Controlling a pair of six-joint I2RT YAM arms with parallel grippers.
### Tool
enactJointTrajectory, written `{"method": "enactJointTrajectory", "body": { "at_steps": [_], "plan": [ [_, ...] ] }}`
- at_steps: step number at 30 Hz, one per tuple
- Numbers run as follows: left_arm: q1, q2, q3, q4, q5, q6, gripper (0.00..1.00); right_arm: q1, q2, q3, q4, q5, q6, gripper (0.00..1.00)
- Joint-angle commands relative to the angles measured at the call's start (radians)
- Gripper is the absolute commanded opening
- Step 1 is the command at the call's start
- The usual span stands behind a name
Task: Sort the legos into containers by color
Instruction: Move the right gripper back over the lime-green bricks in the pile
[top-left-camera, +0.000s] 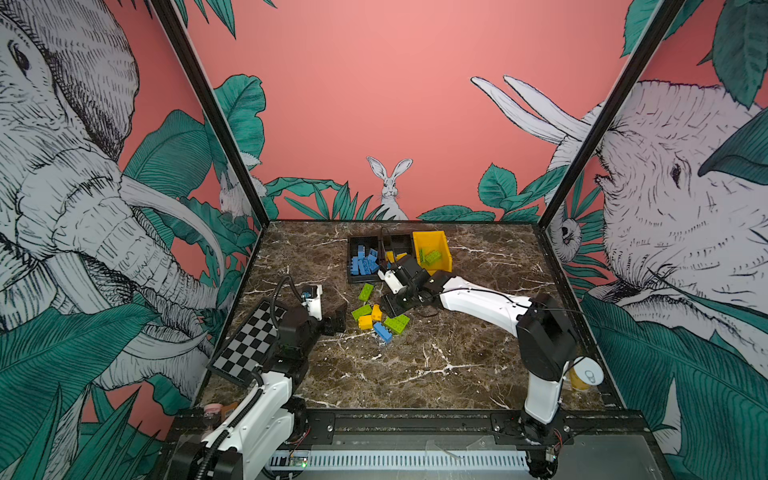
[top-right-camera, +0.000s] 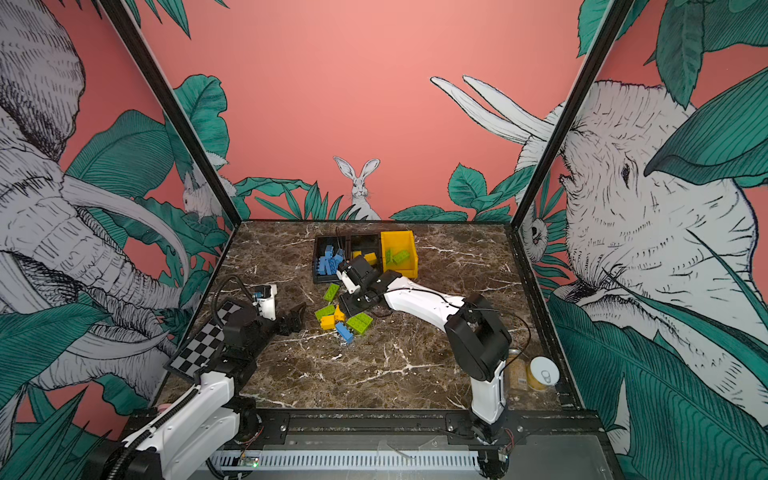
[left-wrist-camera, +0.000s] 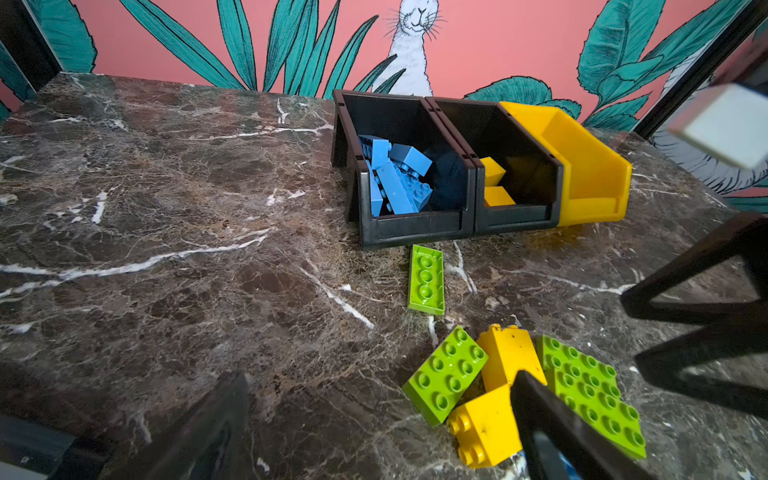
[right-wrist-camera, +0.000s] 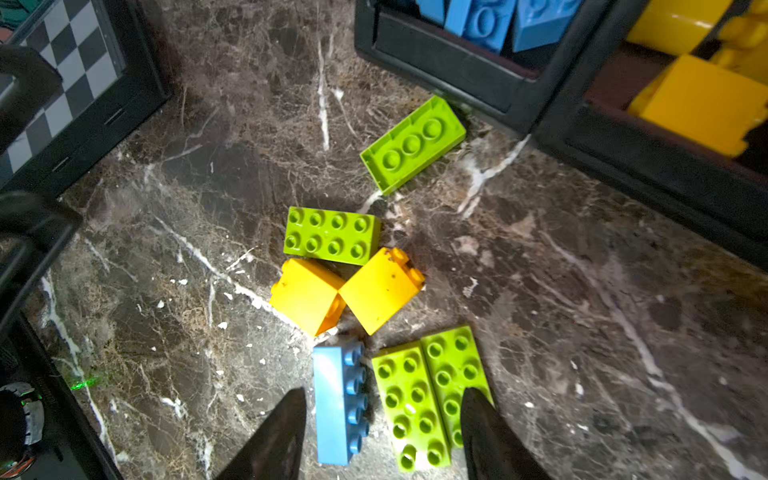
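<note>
Right gripper (right-wrist-camera: 383, 394) hangs over the loose pile with its jaws apart and nothing gripped. The blue brick (right-wrist-camera: 338, 407) and a pair of green bricks (right-wrist-camera: 409, 409) lie in the gap below. In the right wrist view the blue brick lies on its side. Its long axis is in line with the gripper's reach, and its studs are turned sideways toward the green pair. Those two greens lie studs up, long sides touching, parallel to the blue one.

Beyond them two yellow bricks (right-wrist-camera: 380, 289) are tipped over and meet at a corner. A third green brick (right-wrist-camera: 332, 235) sits studs up, its long axis crosswise to the blue one's. An overturned green brick (right-wrist-camera: 411, 143), hollow side up, points one short end at the front lip of the black bin with blue bricks (left-wrist-camera: 411, 230), just beside it.

Next stands the black bin with yellow bricks (left-wrist-camera: 515, 218), then the yellow bin (top-left-camera: 430, 240) holding green pieces (top-left-camera: 432, 255) — all three in a row at the far side of the marble table (top-left-camera: 415, 365).

Left gripper (left-wrist-camera: 380, 376) is spread wide and empty, near the pile's left edge.
</note>
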Motion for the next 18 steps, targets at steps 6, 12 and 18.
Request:
{"method": "enactJointTrajectory", "body": {
  "at_steps": [6, 12, 18],
  "plan": [
    [-0.002, -0.001, 0.016, 0.013, -0.004, 0.002, 0.99, 0.009, 0.106, 0.079, 0.028, -0.007, 0.024, 0.62],
    [-0.004, 0.0, 0.018, 0.01, 0.003, 0.002, 0.99, 0.01, 0.146, 0.119, -0.032, 0.008, -0.013, 0.61],
    [-0.004, -0.008, 0.013, 0.01, -0.002, 0.002, 0.99, -0.003, 0.051, -0.016, -0.035, 0.076, -0.042, 0.58]
  ]
}}
